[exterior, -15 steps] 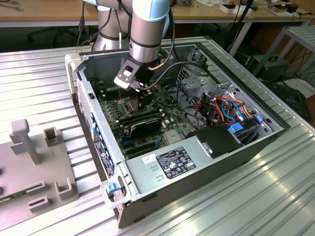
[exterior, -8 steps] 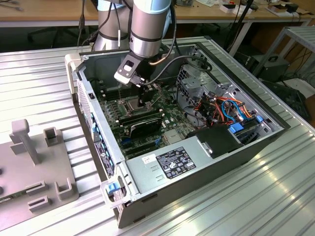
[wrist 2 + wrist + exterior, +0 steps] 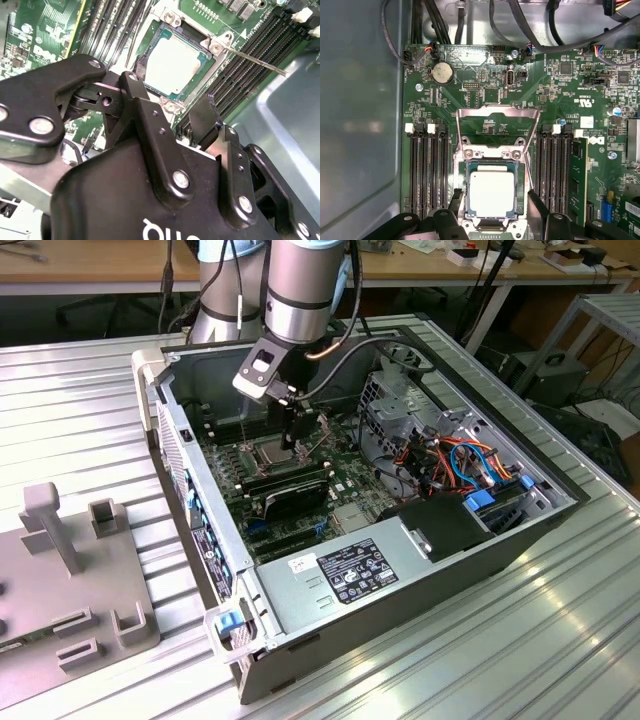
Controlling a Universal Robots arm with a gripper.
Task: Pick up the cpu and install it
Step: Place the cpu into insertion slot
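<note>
The cpu [image 3: 492,192], a flat square chip with a silver-grey top, lies flat in the motherboard socket [image 3: 461,187]; the second wrist view looks down on the cpu [image 3: 175,62] from close by. The socket's metal load plate [image 3: 497,122] stands swung open. My gripper [image 3: 494,196] hangs just above the chip, open, with one black finger [image 3: 456,199] on each side of it and nothing held. In the exterior view the gripper [image 3: 292,437] reaches down into the open computer case [image 3: 545,515] over the board.
Black memory slots [image 3: 426,170] flank the socket, and a memory stick [image 3: 577,175] sits beyond them. A thin socket lever [image 3: 255,60] sticks out sideways. Cables [image 3: 455,455], a drive cage and the power supply [image 3: 350,570] crowd the case. A grey fixture [image 3: 70,570] lies at the exterior view's left.
</note>
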